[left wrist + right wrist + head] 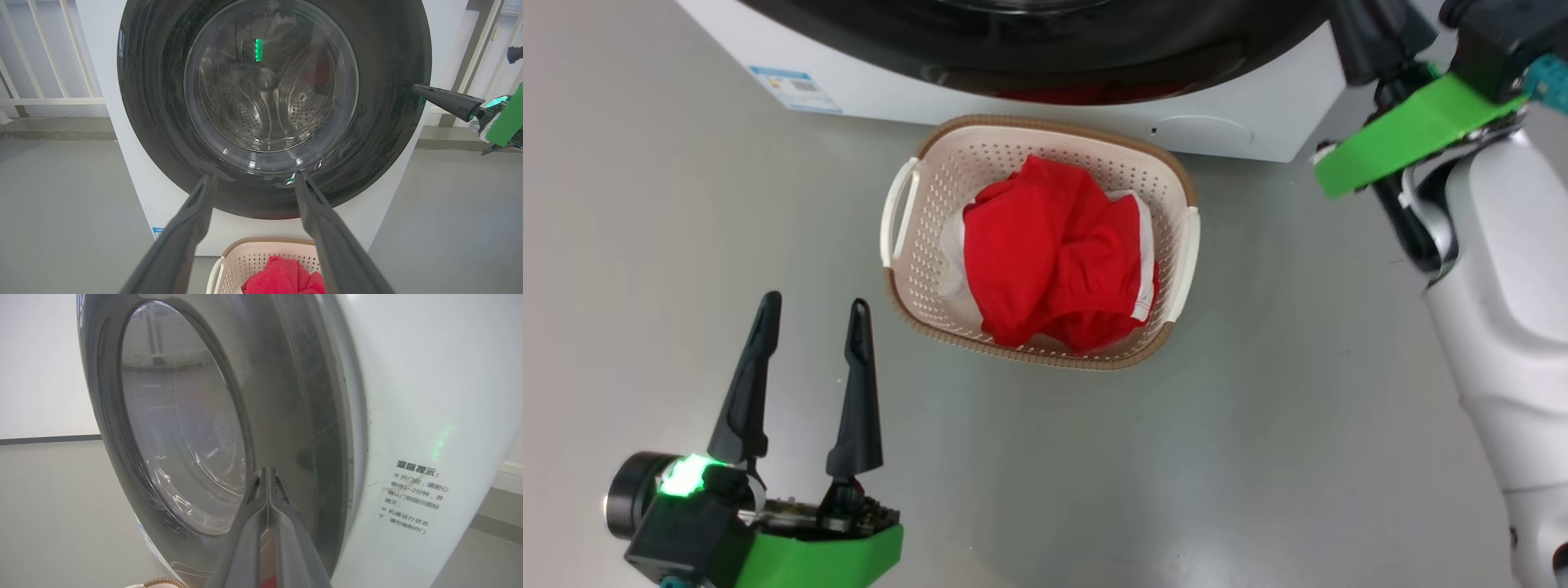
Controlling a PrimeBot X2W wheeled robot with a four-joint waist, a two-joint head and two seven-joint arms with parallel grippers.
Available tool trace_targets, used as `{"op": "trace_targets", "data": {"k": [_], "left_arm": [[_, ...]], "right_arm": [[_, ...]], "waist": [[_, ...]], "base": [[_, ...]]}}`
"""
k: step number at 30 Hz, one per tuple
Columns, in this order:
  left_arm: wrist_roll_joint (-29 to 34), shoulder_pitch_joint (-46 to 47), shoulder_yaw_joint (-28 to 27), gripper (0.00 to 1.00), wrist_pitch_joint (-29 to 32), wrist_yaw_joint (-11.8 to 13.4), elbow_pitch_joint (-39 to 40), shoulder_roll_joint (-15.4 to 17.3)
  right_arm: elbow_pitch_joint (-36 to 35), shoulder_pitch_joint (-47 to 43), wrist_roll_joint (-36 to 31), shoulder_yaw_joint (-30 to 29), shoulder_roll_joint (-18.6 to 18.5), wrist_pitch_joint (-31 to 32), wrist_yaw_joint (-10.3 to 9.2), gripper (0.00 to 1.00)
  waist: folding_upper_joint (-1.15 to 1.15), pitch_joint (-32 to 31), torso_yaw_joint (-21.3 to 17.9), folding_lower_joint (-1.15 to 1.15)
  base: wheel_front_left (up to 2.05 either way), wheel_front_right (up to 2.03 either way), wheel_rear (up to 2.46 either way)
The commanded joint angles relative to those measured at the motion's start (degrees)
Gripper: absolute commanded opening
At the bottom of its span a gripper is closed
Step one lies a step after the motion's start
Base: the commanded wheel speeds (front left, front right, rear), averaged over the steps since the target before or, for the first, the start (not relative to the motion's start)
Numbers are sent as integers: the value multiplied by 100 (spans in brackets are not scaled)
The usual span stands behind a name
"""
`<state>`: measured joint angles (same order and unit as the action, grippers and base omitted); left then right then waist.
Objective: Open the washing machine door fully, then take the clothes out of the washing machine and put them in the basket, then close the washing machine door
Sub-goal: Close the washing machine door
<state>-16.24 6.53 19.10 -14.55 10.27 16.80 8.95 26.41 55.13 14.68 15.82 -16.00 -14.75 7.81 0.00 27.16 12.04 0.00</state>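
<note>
Basket (929,214) sits on the grey floor (1258,425), tight in front of the washing machine (1258,106), and the red clothes (1054,253) are heaped inside it, white trim peeking out at the edges. Over to the door (163,122): it lies flat against the machine's white front, black rim glossy, steel drum visible through the glass bowl (269,81).

Left gripper (814,304) hangs low at the lower left of the head view, beside the basket and apart from it, fingers pointing up toward the machine and spread wide with nothing between them. Its wrist camera looks squarely at the door, the two fingers framing the bottom of the glass.

Right side now: the pale forearm (1503,327) climbs the right edge of the head view, green wrist housing (1413,135) angled in toward the machine. Right gripper (267,473) has its fingers pressed flat together, gripping nothing, tips right at the outer edge of the door's black rim on the robot's right. Whether they actually touch the rim, I can't tell. Blue label (796,88) shows low on the machine's left.
</note>
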Motion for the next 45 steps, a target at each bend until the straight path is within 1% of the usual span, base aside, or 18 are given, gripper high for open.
{"op": "trace_targets", "data": {"k": [1,3,9,15,24,29,33,45], "left_arm": [[-14,88,-233,100,-45,-42,108,87],[-30,84,-247,100,-45,-53,100,98],[-66,65,-263,100,-25,-78,60,162],[-60,20,-307,100,57,-30,46,242],[-164,-197,-373,100,162,5,-36,344],[-237,-367,-453,100,223,57,-82,406],[-302,-500,-548,100,253,101,-111,464],[-462,-820,-692,100,212,167,-172,511]], "right_arm": [[-251,-283,-17,14,163,-24,-32,98],[-429,-488,-40,-23,230,-24,-32,100],[-1058,-1181,-129,-53,432,24,-32,100],[-1761,-1972,-211,-112,583,151,-32,100],[-2761,-3299,-417,-483,839,365,-32,100],[-3268,-3920,-659,-748,962,448,-32,100],[-3577,-4351,-843,-931,1083,489,-32,100],[-4064,-5277,-939,-1265,1290,527,-32,100]], "waist": [[0,-114,-135,0],[0,-176,-218,0],[0,-391,-469,0],[0,-639,-693,0],[0,-1162,-987,0],[0,-1438,-1158,0],[0,-1614,-1291,0],[0,-2028,-1572,0]], "base": [[0,0,0],[0,0,0],[0,0,0],[0,0,0],[0,0,0],[0,0,0],[0,0,0],[0,0,0]]}}
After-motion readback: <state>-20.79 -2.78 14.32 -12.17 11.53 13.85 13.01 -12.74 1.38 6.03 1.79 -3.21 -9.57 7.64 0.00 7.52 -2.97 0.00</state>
